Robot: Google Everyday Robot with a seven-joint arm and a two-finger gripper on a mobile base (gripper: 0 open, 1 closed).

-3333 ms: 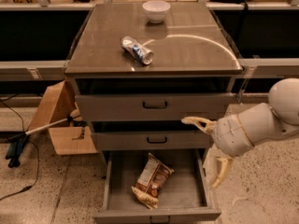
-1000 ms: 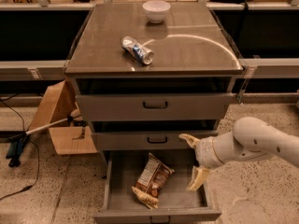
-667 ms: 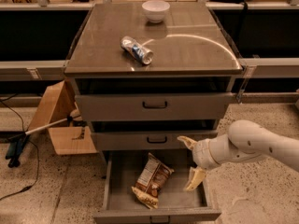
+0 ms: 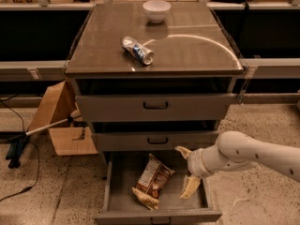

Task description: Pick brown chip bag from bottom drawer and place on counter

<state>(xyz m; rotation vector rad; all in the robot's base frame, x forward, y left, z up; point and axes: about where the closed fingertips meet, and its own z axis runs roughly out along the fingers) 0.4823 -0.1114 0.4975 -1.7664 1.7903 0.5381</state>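
Spread wide, with nothing held: fingers [image 4: 191,185] of the gripper [image 4: 182,172] at lower centre-right of the frame, one raised toward the front of the middle drawer [image 4: 154,140], the other dipped into the open bottom drawer [image 4: 121,172]. Carried on a white arm [image 4: 262,156] reaching in from the right edge. Poised over the drawer's right half, just beside the bag [image 4: 152,181] and apart from it.

Bag at lower centre, flat on the drawer floor and set on a slant (top corner toward upper right, tan crimped end toward lower left).

Likely very light, so no weight to fight. Soft and crinkly, probably slick film, apt to slide or fold instead of staying put under a push. Fragile inside too (chips crush), so a gentle squeeze seems enough.

Best taken across the narrow width at the puffed brown middle, jaws straddling the long sides. Second choice: the near upper-right corner, closest to the fingers, though thin seams may slip out. Little room against the drawer's right wall, so a turn of the wrist looks needed.

Up top, centre frame: the counter [image 4: 197,50], with free room right of the can [image 4: 137,49] and below the bowl [image 4: 156,9].
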